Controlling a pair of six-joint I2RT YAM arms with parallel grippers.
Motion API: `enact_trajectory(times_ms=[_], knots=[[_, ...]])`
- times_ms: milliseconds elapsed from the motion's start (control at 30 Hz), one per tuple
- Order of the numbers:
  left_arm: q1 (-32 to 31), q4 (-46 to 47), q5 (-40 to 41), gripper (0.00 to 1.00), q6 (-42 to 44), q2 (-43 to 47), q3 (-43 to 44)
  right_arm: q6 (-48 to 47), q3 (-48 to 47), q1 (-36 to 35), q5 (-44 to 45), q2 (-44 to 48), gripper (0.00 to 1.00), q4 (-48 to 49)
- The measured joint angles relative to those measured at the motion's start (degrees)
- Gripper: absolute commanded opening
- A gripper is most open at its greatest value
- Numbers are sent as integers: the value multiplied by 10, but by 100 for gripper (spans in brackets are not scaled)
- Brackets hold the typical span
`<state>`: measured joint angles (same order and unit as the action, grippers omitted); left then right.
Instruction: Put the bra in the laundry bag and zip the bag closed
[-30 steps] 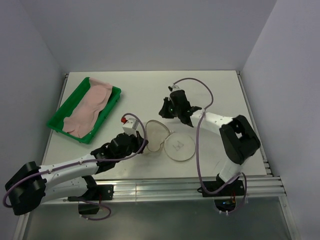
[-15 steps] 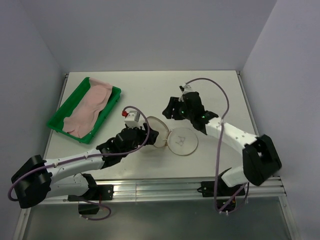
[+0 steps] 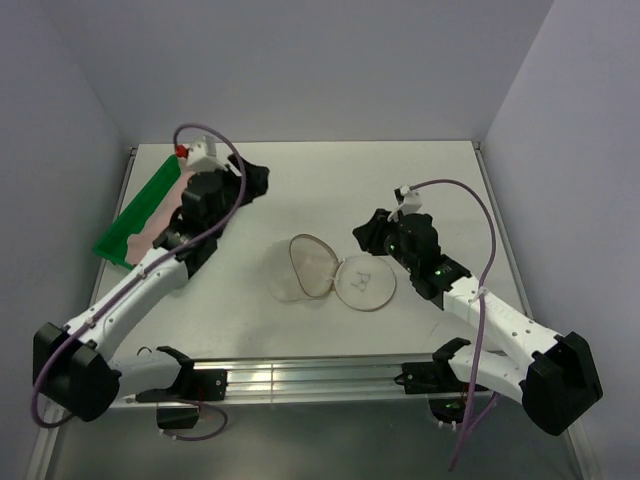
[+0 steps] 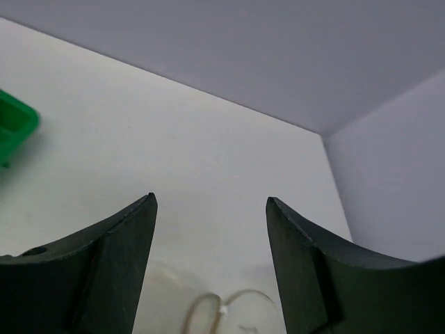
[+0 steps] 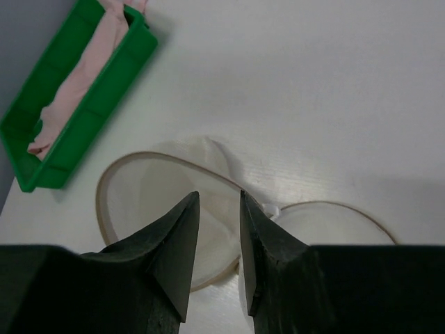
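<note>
The laundry bag [image 3: 365,285] lies unzipped mid-table. One round mesh half is flat with the dark print up, and the other half [image 3: 308,266] is tipped up to its left. The pale pink bra [image 3: 158,208] lies in the green tray [image 3: 118,240], partly hidden by my left arm. My left gripper [image 3: 255,180] hovers at the tray's far right corner, open and holding nothing; its wrist view shows only the tray corner [image 4: 14,129] and the bag [image 4: 229,306]. My right gripper [image 3: 368,232] hangs just behind the bag, jaws narrowly open and holding nothing [image 5: 214,198], over the bag's rim [image 5: 111,181].
The tray sits along the table's left edge, and in the right wrist view the tray [image 5: 104,90] shows the bra [image 5: 80,80] inside. Grey walls close in the table at the back and both sides. Purple cables loop above both arms.
My left arm has swung from the bag up and left to the tray, its jaws now open. My right arm has drawn back to the right. The bag has shifted slightly and lies open.
</note>
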<state>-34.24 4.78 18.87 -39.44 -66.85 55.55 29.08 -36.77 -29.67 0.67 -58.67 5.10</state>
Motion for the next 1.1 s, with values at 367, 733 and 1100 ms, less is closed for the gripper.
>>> enact_trajectory(times_ms=[367, 733, 1100], knots=[[305, -86, -146, 57, 81, -222, 152, 10, 42, 0, -9, 8, 37, 33], [435, -182, -294, 57, 240, -467, 355, 12, 53, 0, -18, 33, 38, 54], [465, -232, -296, 74, 318, -537, 379, 11, 53, 0, -22, 34, 38, 56]])
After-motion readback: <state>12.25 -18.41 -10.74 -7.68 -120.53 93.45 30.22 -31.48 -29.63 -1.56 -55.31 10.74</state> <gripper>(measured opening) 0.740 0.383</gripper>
